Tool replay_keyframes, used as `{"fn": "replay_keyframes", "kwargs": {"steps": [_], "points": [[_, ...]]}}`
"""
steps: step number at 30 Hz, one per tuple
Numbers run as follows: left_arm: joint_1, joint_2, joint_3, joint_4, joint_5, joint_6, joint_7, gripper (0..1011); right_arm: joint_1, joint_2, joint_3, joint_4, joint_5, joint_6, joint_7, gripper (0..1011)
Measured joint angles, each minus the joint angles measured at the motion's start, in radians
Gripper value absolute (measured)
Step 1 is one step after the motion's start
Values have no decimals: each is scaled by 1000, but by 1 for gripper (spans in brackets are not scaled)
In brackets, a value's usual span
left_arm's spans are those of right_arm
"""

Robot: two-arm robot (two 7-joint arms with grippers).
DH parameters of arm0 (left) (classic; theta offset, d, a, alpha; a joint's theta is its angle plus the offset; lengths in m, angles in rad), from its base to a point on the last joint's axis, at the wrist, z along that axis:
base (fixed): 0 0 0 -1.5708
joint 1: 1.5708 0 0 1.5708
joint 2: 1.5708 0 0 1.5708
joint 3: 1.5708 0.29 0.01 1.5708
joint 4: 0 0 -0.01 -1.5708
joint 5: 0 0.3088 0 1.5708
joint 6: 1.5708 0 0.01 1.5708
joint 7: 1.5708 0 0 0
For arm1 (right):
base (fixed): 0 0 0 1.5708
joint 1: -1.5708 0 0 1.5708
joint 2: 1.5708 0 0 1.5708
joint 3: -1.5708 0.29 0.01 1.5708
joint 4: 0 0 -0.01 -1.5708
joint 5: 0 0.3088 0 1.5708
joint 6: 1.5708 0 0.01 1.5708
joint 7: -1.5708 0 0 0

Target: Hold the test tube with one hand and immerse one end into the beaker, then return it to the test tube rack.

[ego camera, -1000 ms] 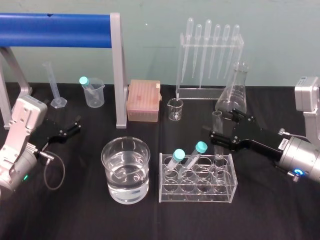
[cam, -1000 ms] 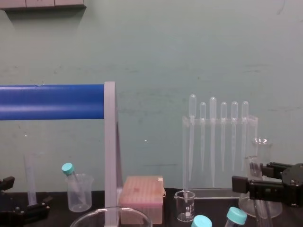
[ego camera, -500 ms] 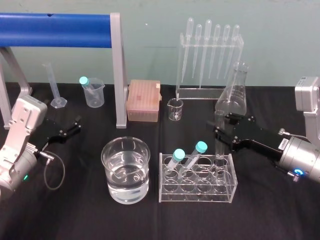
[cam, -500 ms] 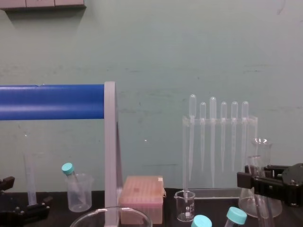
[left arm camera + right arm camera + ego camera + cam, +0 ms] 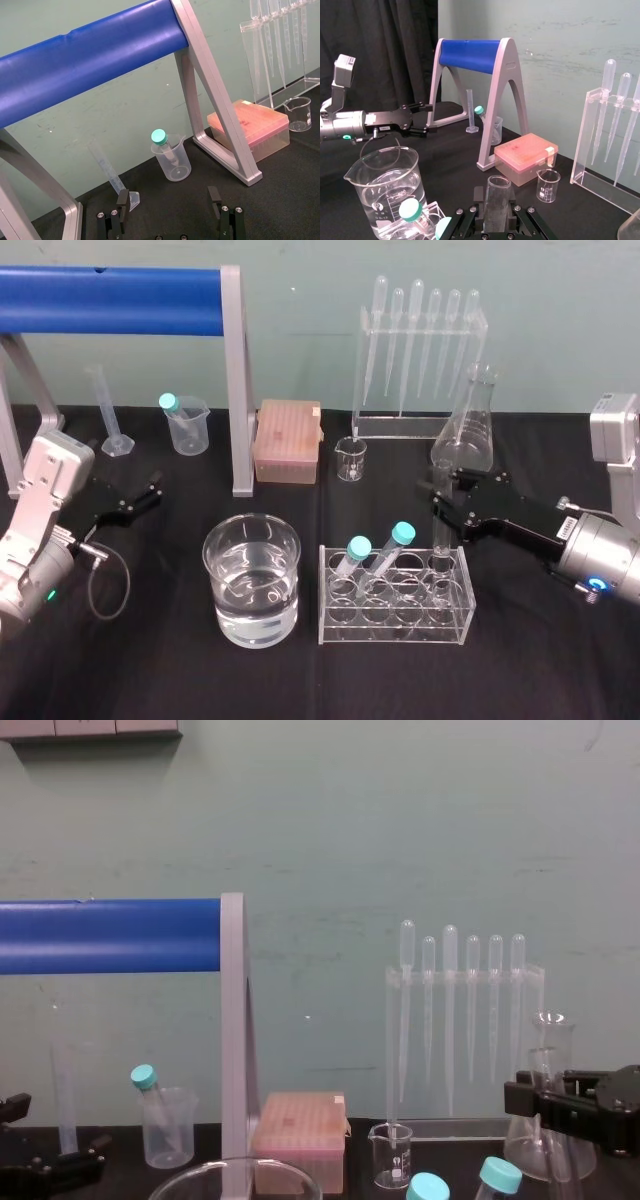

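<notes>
Black table (image 5: 540,660), pretty crowded. The test tube rack (image 5: 395,595) sits right under the fingers (image 5: 455,512) of the right gripper (image 5: 441,508), and the big beaker (image 5: 251,580) of water stands out past their tips. Behind those fingers are a flask (image 5: 465,430), pipette stand (image 5: 418,420), small beaker (image 5: 351,458) and pink tip box (image 5: 288,441). Beyond the left gripper (image 5: 153,488) fingers (image 5: 140,502) are a plastic cup (image 5: 188,425), a graduated cylinder (image 5: 110,415) and the blue roller frame (image 5: 235,390).

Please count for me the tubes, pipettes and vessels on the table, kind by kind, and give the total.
Teal-capped tubes: 3
Uncapped test tube: 1, in the rack, gripped by the right end effector
Pipettes: 6
Beakers: 2, the large beaker and the small beaker
Plastic cup: 1
Conical flask: 1
Measuring cylinder: 1
Total: 15
Left end effector: parked open on the robot's left.
</notes>
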Motion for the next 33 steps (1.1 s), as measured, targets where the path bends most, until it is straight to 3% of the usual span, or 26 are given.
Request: {"fn": "replay_keyframes", "kwargs": {"steps": [9,19,28,33], "points": [[0,0,0,0,0,0,0,1000,1,4,1,-1,20,8,19,242],[0,0,0,0,0,0,0,1000,-2,19,31,-39,112,20,54,242],[0,0,0,0,0,0,0,1000,-3,36,77,-87,156,-33,52,242],[0,0,0,0,0,0,0,1000,21,13,92,-67,161,-89,52,242]]}}
